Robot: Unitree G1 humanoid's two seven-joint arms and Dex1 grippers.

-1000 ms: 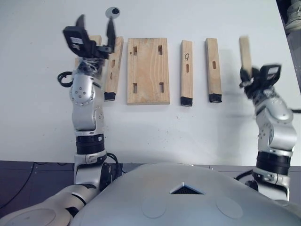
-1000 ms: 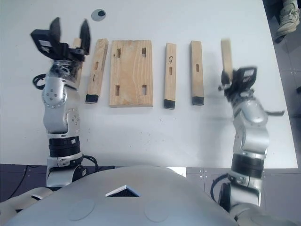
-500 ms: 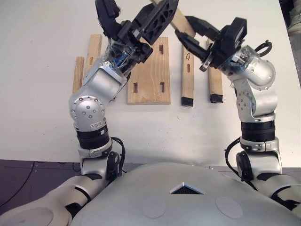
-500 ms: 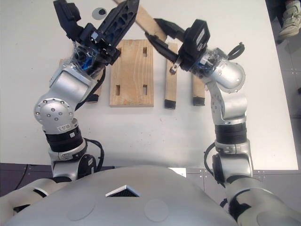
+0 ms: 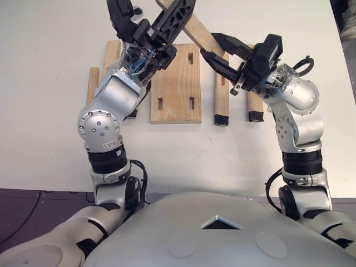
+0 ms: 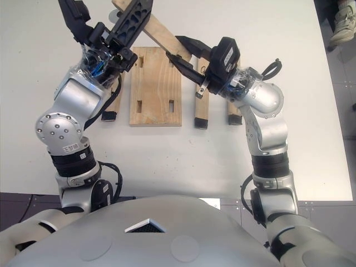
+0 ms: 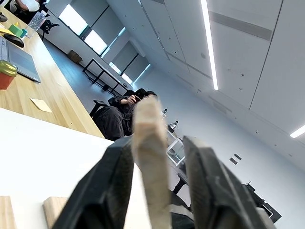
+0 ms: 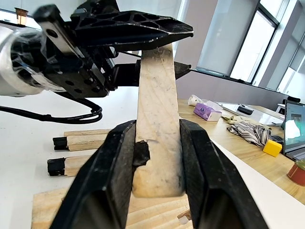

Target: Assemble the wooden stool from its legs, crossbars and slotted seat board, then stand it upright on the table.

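Observation:
A plain wooden crossbar (image 5: pixel 197 34) hangs slanted above the far end of the slotted seat board (image 5: pixel 175 83). My left gripper (image 5: pixel 181 14) is shut on its far end, and the bar's end face (image 7: pixel 148 143) shows between its fingers. My right gripper (image 5: pixel 216 50) is shut on the near end, its fingers flanking the bar (image 8: pixel 157 109). Two legs with black feet (image 5: pixel 221 94) (image 5: pixel 255 105) lie right of the board. Left of it lie another leg (image 5: pixel 111 55) and a short crossbar (image 5: pixel 92 83); one more leg is mostly hidden behind my left arm.
All parts lie in a row across the middle of the white table (image 5: pixel 44 122). Bare tabletop stretches between the row and the near edge (image 5: pixel 183 189), and also on the far left.
My right gripper carried the crossbar from the table's right side to above the seat board. My left gripper swung in from the left and closed on its other end.

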